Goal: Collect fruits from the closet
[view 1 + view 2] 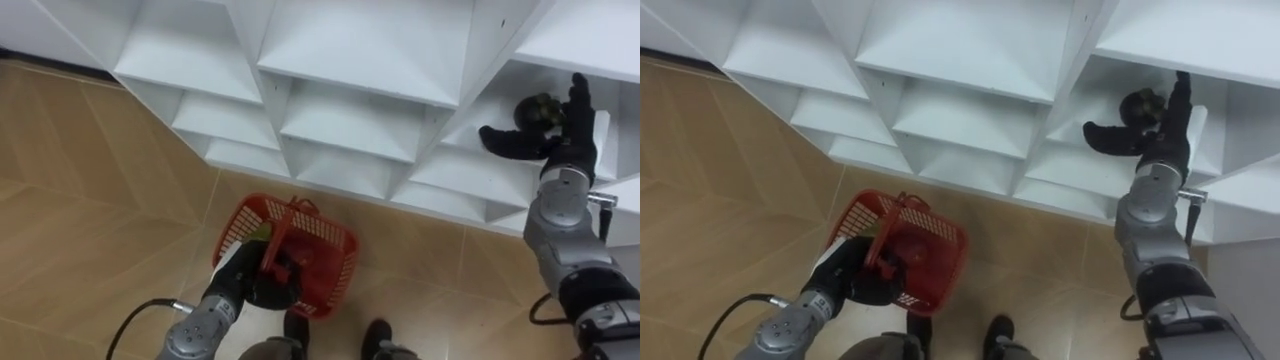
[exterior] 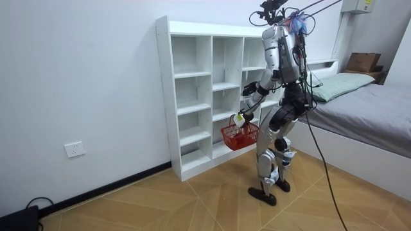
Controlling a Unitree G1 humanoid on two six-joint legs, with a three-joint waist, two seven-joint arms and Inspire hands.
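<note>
Nearest you, lower centre: L hand [image 1: 248, 278], fingers curled round the handle of the red basket [image 1: 322, 262]. The basket hangs tilted over the wood floor [image 1: 90, 200], in front of the shelf's bottom row. Inside it you see sth. red and a yellow-green patch by its L rim; what they are can't be told.

Farther: white shelf [image 1: 350, 60] w/ open compartments. The R arm rises from lower right. R hand [image 1: 556, 142] is inside a compartment at the shelf's right side, fingers straight and pointing up, thumb spread wide to the L. The fruit [image 1: 537, 108], dark and round, sits in that compartment, in the span btw. thumb and fingers, just beside the palm. You can't tell if they touch; nothing is closed round it.

Room view: the robot stands upright, close to the shelf's column on the room view's right, R arm reaching in at about waist height and the basket down at thigh level. A bed [image 2: 379, 102] lies beyond, on the room view's right.
</note>
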